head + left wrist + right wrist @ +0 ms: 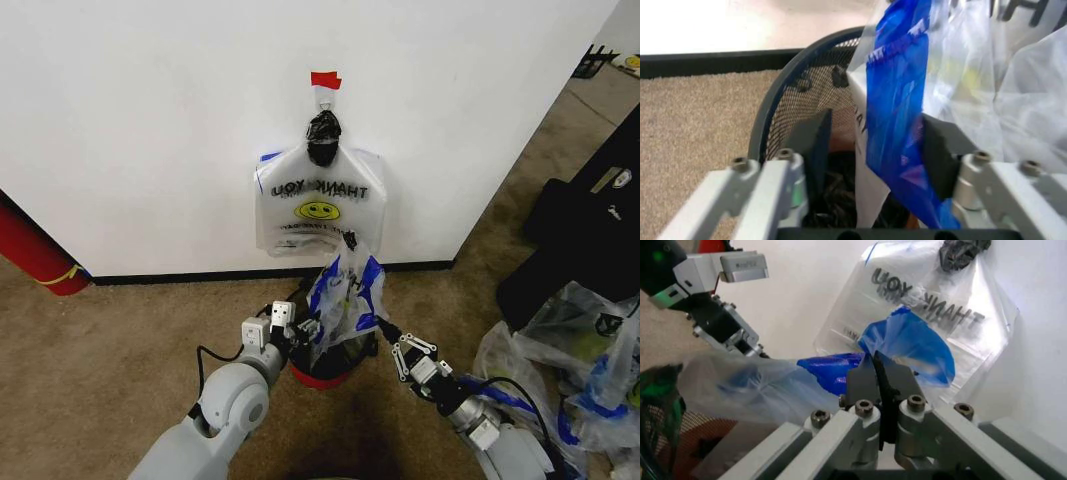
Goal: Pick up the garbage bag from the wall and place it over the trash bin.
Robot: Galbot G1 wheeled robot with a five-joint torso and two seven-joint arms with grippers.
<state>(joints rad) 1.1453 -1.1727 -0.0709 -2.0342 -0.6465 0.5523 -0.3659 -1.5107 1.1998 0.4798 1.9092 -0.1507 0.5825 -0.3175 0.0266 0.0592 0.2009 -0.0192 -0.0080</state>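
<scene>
Head cam looks down toward the white wall (150, 120). Both wrist cams sit close, sharing the translucent blue-printed plastic bag (897, 115) (840, 367).

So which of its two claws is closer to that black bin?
Left. The left gripper sits right at the bin rim, its fingers either side of the bag. The right gripper is shut on the bag beside the bin's other side, slightly farther off.
</scene>
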